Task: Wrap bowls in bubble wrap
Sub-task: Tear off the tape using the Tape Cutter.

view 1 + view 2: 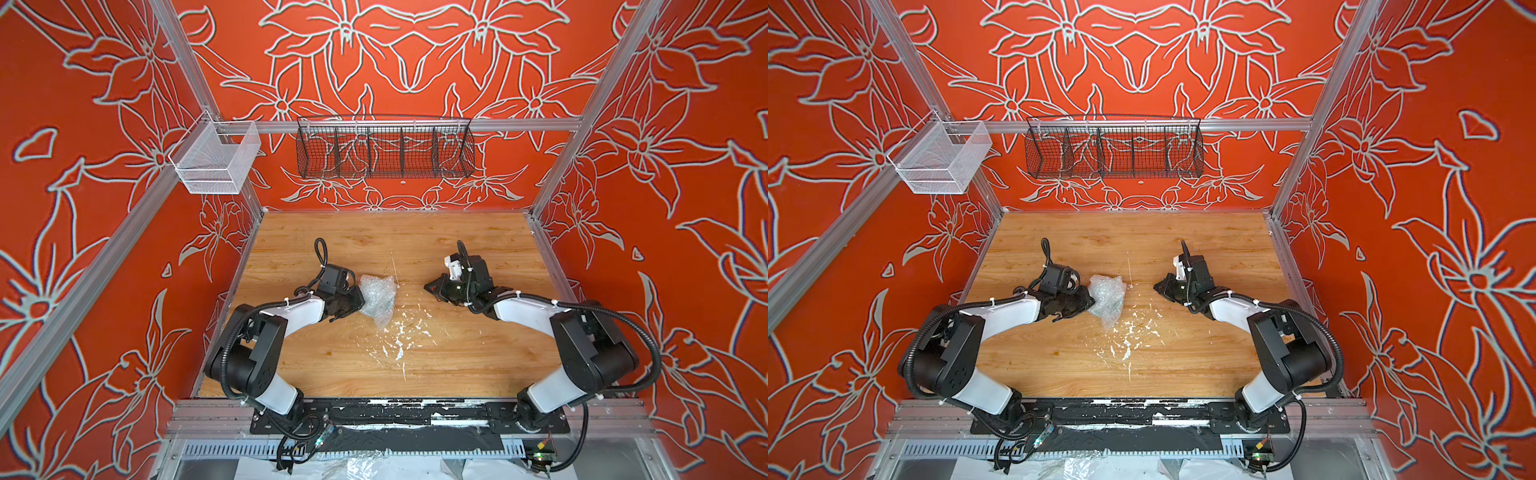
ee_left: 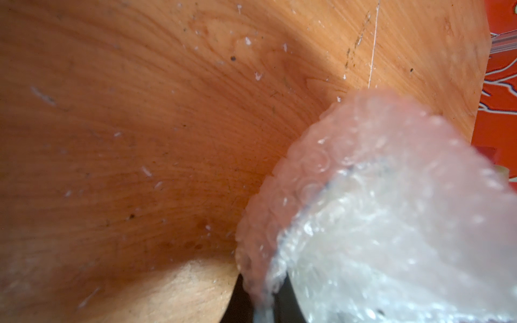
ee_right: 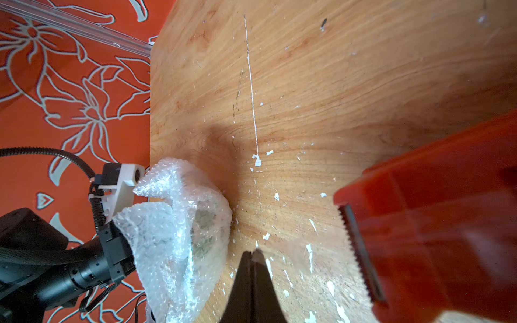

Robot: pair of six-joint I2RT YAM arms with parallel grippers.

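Note:
The bubble wrap (image 1: pixel 377 298) (image 1: pixel 1108 297) is bunched into a crumpled bundle on the wooden table, left of centre in both top views. My left gripper (image 1: pixel 360 300) (image 1: pixel 1091 300) is shut on the bundle's left side. In the left wrist view, a fold of wrap (image 2: pixel 377 223) runs down between the dark jaws. The bowl is wrapped inside. Only faint greenish patches (image 3: pixel 205 226) show through the plastic in the right wrist view. My right gripper (image 1: pixel 427 286) (image 3: pixel 253 254) is shut and holds nothing. It points at the bundle from the right, a short gap away.
A red tape dispenser (image 3: pixel 433 223) with a toothed blade looms close in the right wrist view. White flecks (image 1: pixel 399 336) litter the table (image 1: pixel 457 232) in front of the bundle. On the back rail hangs a black wire basket (image 1: pixel 384 151), and on the left side rail a white mesh basket (image 1: pixel 216 160).

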